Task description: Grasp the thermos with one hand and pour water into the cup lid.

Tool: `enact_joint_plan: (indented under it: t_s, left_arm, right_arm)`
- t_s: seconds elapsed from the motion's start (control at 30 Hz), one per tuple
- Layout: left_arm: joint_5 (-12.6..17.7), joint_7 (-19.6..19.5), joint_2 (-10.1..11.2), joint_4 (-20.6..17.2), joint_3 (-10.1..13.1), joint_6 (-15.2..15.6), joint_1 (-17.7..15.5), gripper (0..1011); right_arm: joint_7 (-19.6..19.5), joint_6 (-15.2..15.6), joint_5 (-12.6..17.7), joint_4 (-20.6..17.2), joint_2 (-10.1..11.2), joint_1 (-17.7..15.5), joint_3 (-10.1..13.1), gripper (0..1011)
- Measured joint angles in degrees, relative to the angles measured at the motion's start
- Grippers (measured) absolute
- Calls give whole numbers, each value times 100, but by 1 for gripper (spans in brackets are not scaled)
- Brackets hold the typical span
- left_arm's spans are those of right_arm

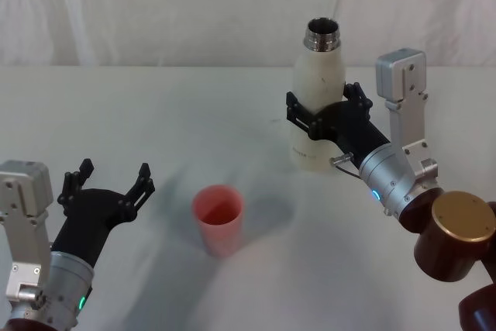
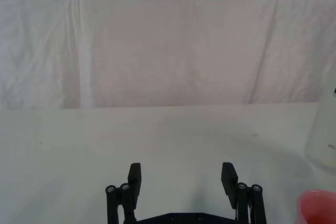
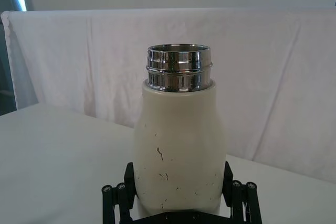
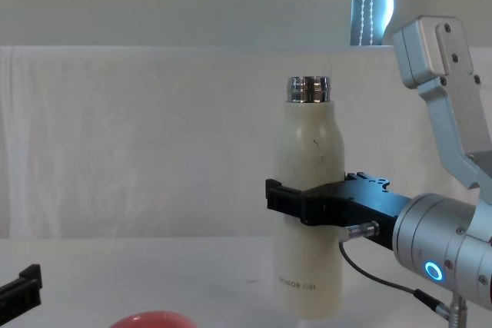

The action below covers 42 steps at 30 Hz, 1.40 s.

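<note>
The cream-white thermos [image 1: 318, 67] stands upright at the far right of the table, its steel neck open with no cap. My right gripper [image 1: 324, 105] is shut on the thermos around its middle, one black finger on each side [image 3: 178, 190] [image 4: 307, 203]. I cannot tell whether its base touches the table. The salmon-red cup lid [image 1: 218, 218] stands mouth-up near the table's middle, in front and to the left of the thermos. My left gripper [image 1: 111, 176] hovers open at the lower left, left of the cup lid, with nothing between its fingers [image 2: 135, 176].
A white cloth covers the table [image 1: 155, 114] and hangs as a backdrop [image 4: 154, 136] behind it. The right arm's silver wrist and brown joints [image 1: 461, 230] fill the lower right. Bare tabletop lies between the cup lid and the thermos.
</note>
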Motion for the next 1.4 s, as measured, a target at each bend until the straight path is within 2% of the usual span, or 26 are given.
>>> enact_joint_plan:
  t_s: [0.33, 0.67, 0.87, 1.23, 1.4]
  left_arm:
    - [0, 0, 0, 0, 0, 0, 0, 1001]
    - [0, 0, 0, 0, 0, 0, 0, 1001]
    - [0, 0, 0, 0, 0, 0, 0, 1001]
    - [0, 0, 0, 0, 0, 0, 0, 1001]
    - [0, 0, 0, 0, 0, 0, 0, 1001]
  right_arm:
    - [49, -19, -68, -56, 56, -13, -22, 949]
    - [224, -30, -340, -413, 412, -127, -108, 949]
    - [276, 49, -438, -714, 631, -321, -69, 949]
    - [298, 39, -534, -1123, 841, -662, 9, 949]
    - [202, -70, -780, -1318, 934, -857, -11, 949]
